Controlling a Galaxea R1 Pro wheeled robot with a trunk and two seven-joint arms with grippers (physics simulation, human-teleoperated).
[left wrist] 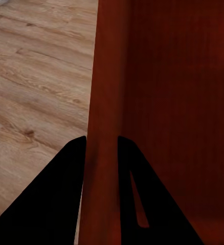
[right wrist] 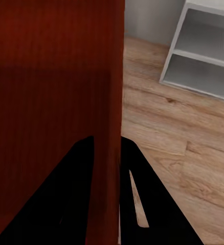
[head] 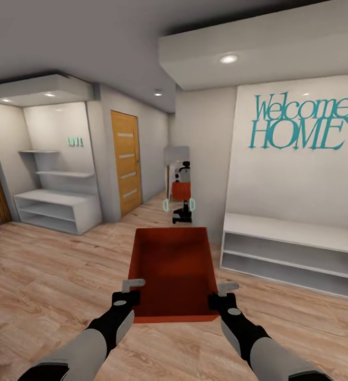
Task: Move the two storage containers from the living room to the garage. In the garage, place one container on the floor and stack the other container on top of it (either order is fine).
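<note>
I hold one orange-red lidless storage container (head: pixel 174 270) level in front of me, above a light wood-plank floor (head: pixel 52 286). My left gripper (head: pixel 134 290) is shut on its left wall (left wrist: pixel 104 76), one finger inside and one outside. My right gripper (head: pixel 221 293) is shut the same way on the right wall (right wrist: pixel 109 76). The bin's inside looks empty. The second container, the garage and its concrete floor are out of view.
A low white shelf bench (head: pixel 295 248) runs along the right wall under "Welcome HOME" lettering. White open shelves (head: pixel 57 209) stand at the left. A slatted wooden door (head: pixel 126 161) is ahead on the left, and a mirror (head: pixel 178 182) at the corridor's end reflects me.
</note>
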